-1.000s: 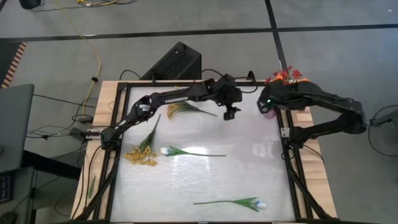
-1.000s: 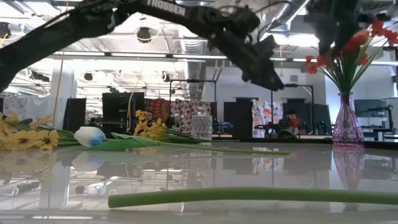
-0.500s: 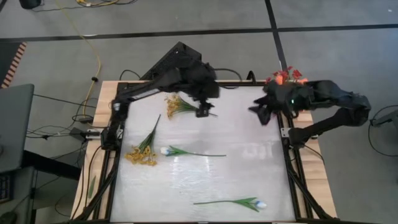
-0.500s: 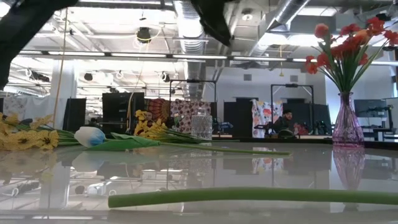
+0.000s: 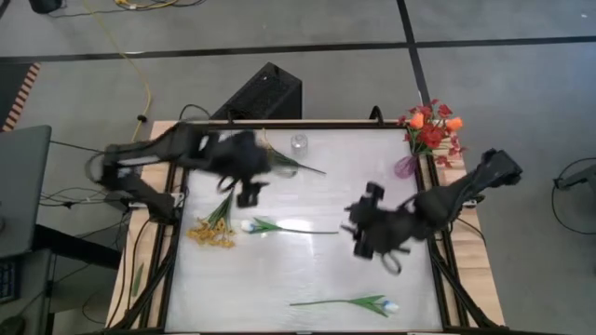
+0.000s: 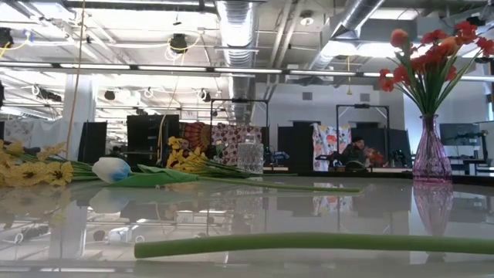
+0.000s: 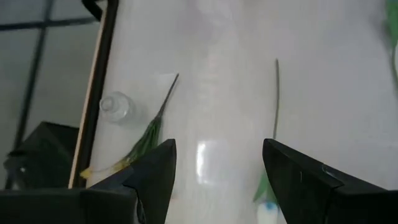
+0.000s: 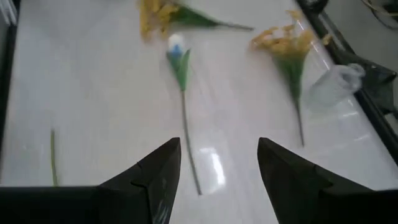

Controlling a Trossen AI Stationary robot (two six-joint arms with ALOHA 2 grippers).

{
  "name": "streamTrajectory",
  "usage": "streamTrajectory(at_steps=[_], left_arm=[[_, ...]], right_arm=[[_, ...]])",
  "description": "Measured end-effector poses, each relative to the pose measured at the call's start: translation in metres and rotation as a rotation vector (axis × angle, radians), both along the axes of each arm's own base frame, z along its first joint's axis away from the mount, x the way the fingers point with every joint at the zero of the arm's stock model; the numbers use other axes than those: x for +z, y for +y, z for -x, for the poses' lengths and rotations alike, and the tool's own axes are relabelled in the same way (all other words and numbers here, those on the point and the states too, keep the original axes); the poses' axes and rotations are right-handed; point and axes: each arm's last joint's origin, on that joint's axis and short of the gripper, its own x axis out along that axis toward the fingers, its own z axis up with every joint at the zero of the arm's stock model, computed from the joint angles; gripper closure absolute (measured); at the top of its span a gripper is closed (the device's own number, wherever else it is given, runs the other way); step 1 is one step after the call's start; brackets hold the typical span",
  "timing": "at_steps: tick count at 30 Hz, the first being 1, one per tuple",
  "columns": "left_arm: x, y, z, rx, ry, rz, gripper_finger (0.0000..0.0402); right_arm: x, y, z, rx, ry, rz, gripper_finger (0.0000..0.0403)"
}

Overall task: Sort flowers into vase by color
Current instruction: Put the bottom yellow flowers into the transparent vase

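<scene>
Red and orange flowers point(image 5: 430, 125) standing in pink vase point(image 5: 406, 167) at far right edge of table point(image 5: 372, 177); same bunch seen upright in low view point(image 6: 428, 58), vase point(image 6: 431, 154) on table surface. Yellow spray point(image 5: 213, 223) lying flat near left edge, blooms toward near side. Second yellow spray point(image 5: 279, 164) lying at far side, just beside small clear jar point(image 5: 298, 143). White tulip point(image 5: 284, 227) lying mid-table, bud at left close to first spray, stem running right. Second white tulip point(image 5: 349, 302) lying near front edge, bud at right end.

Left gripper point(image 5: 248, 191) above table between the two yellow sprays, fingers spread, grasping nothing; left wrist view: fingers point(image 7: 155, 177) apart, jar and stems visible past them. Right gripper point(image 5: 365, 233) above right-centre of table, right of first tulip's stem tip, fingers spread, empty; right wrist view: fingers point(image 8: 155, 174) apart, tulip between them farther off.
</scene>
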Motion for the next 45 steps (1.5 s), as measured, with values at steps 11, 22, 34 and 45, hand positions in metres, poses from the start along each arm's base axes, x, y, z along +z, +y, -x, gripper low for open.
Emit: streamTrajectory(at_steps=[11,22,34,45], left_arm=[[-0.141,-0.067,0.076,-0.052,-0.300,0.205,0.0173],[-0.220,-0.061,0.086,0.168,-0.445,0.204,0.0173],[-0.225,0.028,0.110,0.722,0.027,0.341,0.0173],[-0.257,0.052,0.096,0.722,0.250,0.426,0.0173]], right_arm=[[-0.092,0.069,-0.044,0.182,0.066,0.080,0.0163],[-0.152,0.057,-0.093,0.097,0.124,0.063,0.0163],[-0.162,0.027,-0.114,0.080,0.154,0.037,0.0163],[-0.162,0.030,-0.112,0.100,0.167,0.053,0.0163]])
